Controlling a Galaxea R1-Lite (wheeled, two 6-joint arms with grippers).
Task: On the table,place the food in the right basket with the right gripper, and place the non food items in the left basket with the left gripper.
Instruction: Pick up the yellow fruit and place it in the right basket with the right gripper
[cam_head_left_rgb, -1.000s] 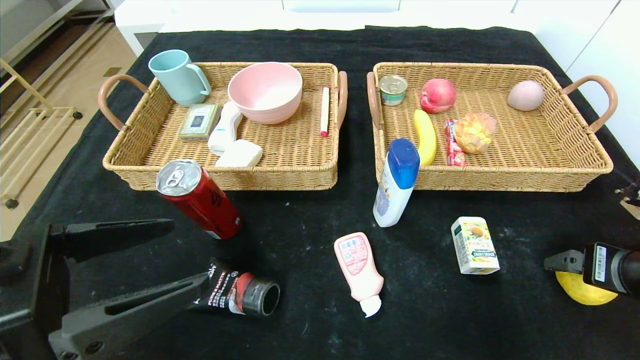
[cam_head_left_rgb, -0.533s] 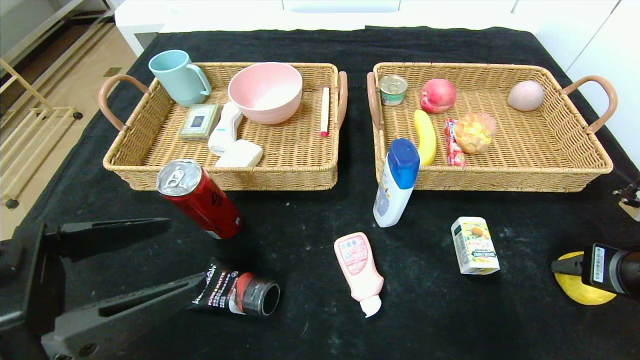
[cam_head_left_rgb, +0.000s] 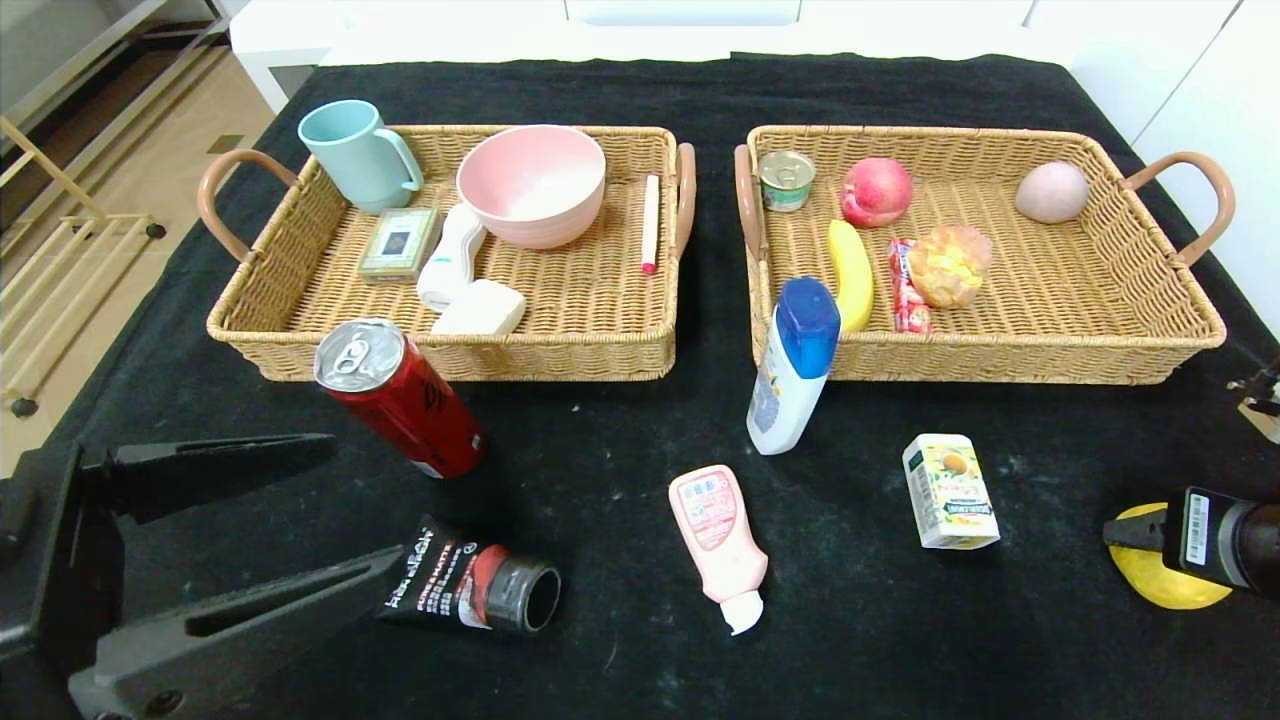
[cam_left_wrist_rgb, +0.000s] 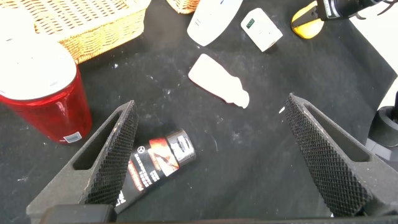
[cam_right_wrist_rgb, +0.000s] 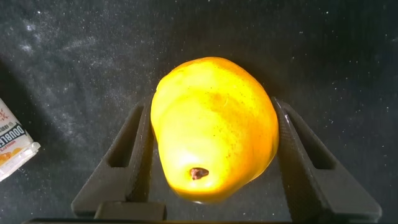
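Since the earlier frame the right hand (cam_head_left_rgb: 1125, 532) has stayed down at the pear (cam_head_left_rgb: 1165, 585) and closed: fingers now pinch the fruit on both flanks, per right wrist view (cam_right_wrist_rgb: 214, 127). Pear sits on the bench (cam_head_left_rgb: 620, 420) at its near right edge, well apart from the right basket (cam_head_left_rgb: 1000, 355). Left hand (cam_head_left_rgb: 340, 515) has shifted slightly; its fingers stand spread wide, low over the bench, w/ the black tube (cam_head_left_rgb: 470, 588) just beside the lower finger, nothing held. Handling notes, pear: judged firm, rounded, smooth skin, moderately heavy for its size; likely to slip or roll out if gripped near the tapered end. Best hold is across the widest belly, approx. where the fingers now sit; squeeze lightly to avoid bruising. Juice carton (cam_head_left_rgb: 950, 490) lies near, to the pear's left; red can (cam_head_left_rgb: 400, 397), white bottle (cam_head_left_rgb: 793, 365) and pink bottle (cam_head_left_rgb: 718, 540) not yet sorted.
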